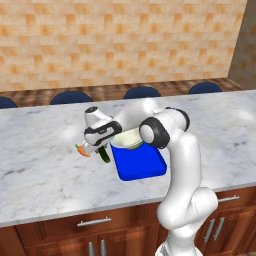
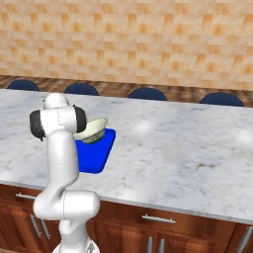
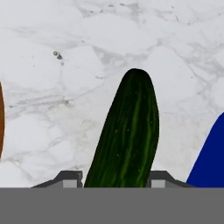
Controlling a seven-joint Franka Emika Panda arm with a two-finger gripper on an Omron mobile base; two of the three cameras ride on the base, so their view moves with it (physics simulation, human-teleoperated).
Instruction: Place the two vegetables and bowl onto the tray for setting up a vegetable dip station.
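The dark green cucumber [image 3: 127, 135] lies on the marble counter just left of the blue tray [image 1: 142, 165]. My gripper [image 3: 116, 179] is down over it, one finger tip against each side, shut on it. From the left base view the gripper [image 1: 100, 150] sits low over the cucumber [image 1: 104, 155]. The orange carrot [image 1: 83, 150] lies beside it on the left, and the carrot's edge [image 3: 1, 118] shows in the hand view. The cream bowl [image 1: 129, 140] stands at the tray's far end, partly hidden by my arm. In the right base view the bowl [image 2: 93, 130] and the tray [image 2: 94, 158] show beside the arm.
The marble counter [image 1: 45, 165] stretches wide to both sides. Dark blue stools [image 1: 142, 92] line its far edge before a tiled wall. Wooden drawers [image 1: 95, 222] run below the front edge.
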